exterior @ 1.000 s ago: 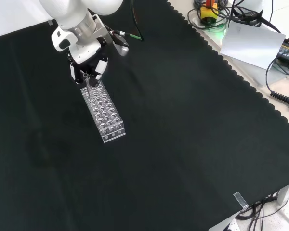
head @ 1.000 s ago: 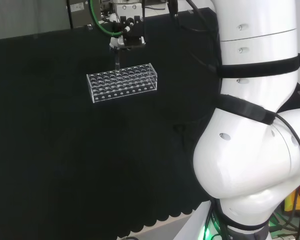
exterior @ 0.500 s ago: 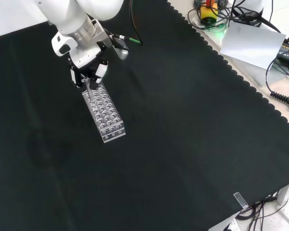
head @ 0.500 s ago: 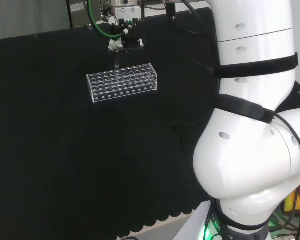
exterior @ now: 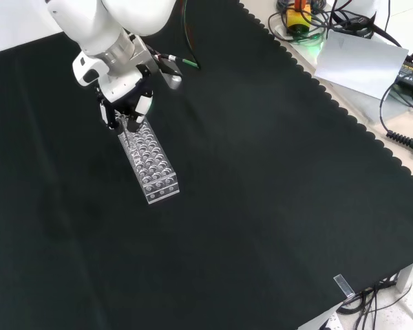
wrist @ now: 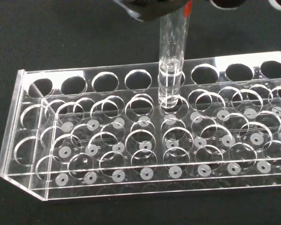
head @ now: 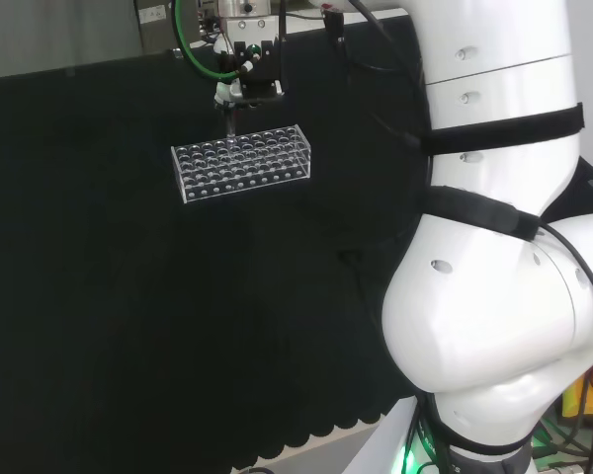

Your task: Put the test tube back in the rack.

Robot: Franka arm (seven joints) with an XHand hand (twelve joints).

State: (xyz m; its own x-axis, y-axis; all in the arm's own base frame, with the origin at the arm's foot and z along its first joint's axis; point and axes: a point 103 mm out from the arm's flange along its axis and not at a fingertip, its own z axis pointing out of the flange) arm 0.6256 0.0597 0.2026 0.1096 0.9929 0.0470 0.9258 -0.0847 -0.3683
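Test tube (wrist: 171, 61) upright below hand (exterior: 127, 103), tip in rack (wrist: 131, 140) hole

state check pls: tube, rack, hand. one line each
test tube: upright, clear, held at its top by the hand, lower end dipped into a hole of the rack's top plate; not let go.
rack: clear plastic, standing flat on the black cloth; the holes in view hold no other tube.
hand: above the rack's far end in the front view, fingers closed on the test tube.
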